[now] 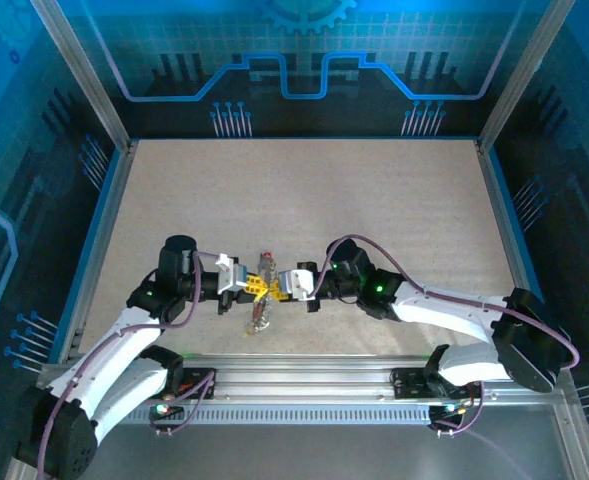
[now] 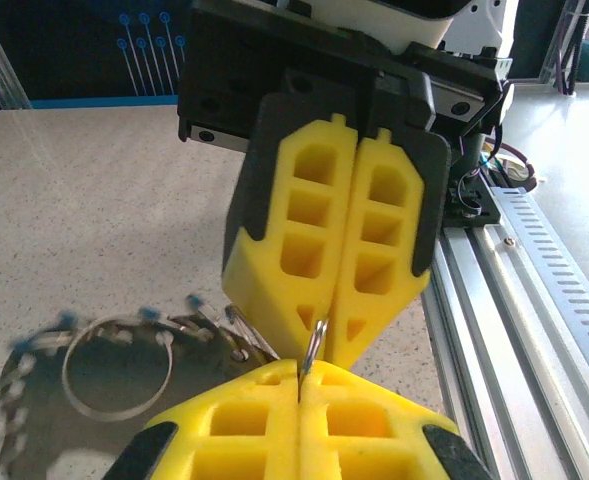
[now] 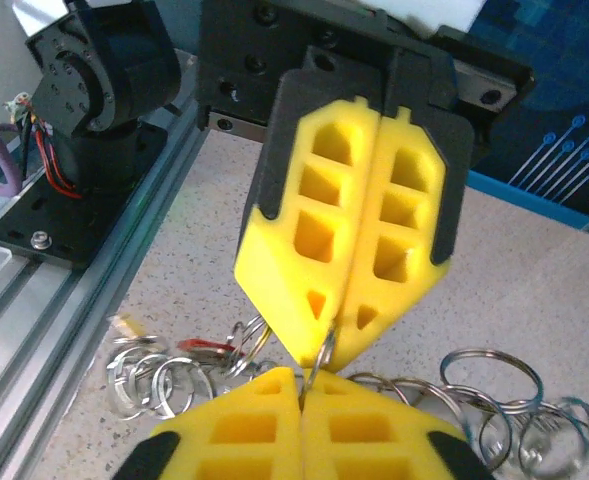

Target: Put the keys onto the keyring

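My left gripper and right gripper meet tip to tip at the table's front middle. Both are shut on the same thin silver keyring, seen edge-on between the yellow fingers. In the left wrist view my left gripper sits at the bottom, with the right one's fingers above. In the right wrist view the right gripper grips the keyring from below. A key with a red tag lies among loose rings on the table beneath.
A heap of silver rings and keys lies under the grippers, spreading left and right in the right wrist view. An aluminium rail runs along the near edge. Blue walls enclose the table.
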Controlling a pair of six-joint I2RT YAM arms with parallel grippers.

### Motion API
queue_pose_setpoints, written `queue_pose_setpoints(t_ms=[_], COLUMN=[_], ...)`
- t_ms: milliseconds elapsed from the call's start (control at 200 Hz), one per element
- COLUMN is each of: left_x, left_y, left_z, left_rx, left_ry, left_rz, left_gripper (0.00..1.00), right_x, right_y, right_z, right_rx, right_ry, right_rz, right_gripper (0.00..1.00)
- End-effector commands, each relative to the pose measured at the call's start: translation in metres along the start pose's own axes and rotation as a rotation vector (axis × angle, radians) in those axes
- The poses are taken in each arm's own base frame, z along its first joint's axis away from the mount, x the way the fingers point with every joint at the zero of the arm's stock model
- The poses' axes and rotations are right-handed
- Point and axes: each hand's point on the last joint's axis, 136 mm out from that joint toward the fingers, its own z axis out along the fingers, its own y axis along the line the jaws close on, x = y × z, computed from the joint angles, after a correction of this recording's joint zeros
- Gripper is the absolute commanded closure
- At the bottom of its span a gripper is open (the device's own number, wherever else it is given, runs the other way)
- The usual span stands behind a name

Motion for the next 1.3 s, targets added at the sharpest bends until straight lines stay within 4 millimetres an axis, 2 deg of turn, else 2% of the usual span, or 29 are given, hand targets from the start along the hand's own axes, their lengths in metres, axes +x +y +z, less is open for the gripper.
queue_pose_setpoints(t_ms=[0,115,165,355,820,1046,1201,1296], left_x=[-0.019,-0.018,-0.018,-0.023,-0.030,-0.031,-0.035,-0.038], left_y=[-0.007,-0.009,-0.010,-0.015,-0.016,-0.013,-0.011,-0.010], left_z=[-0.001,-0.002,-0.004,-0.007,0.004,0.011,0.011,0.011], left_rx=[0.037,0.030,0.025,0.024,0.024,0.024,0.014,0.003], left_ry=[-0.054,-0.044,-0.038,-0.032,-0.031,-0.020,-0.026,-0.027], left_rz=[0.087,0.092,0.094,0.113,0.162,0.181,0.204,0.217], left_gripper=[1.00,0.90,0.79,0.68,0.69,0.74,0.86,0.88], right_x=[-0.013,-0.020,-0.025,-0.037,-0.030,-0.027,-0.026,-0.023], right_y=[-0.006,-0.007,-0.007,-0.007,0.000,0.001,-0.001,0.000], right_z=[0.002,-0.003,-0.006,-0.018,-0.022,-0.021,-0.021,-0.019], right_rx=[0.020,0.035,0.050,0.080,0.087,0.087,0.092,0.084], right_ry=[-0.020,-0.050,-0.071,-0.115,-0.115,-0.097,-0.089,-0.081], right_rz=[-0.029,-0.040,-0.046,-0.087,-0.205,-0.242,-0.238,-0.236], right_gripper=[1.00,1.00,1.00,1.00,1.00,1.00,1.00,1.00])
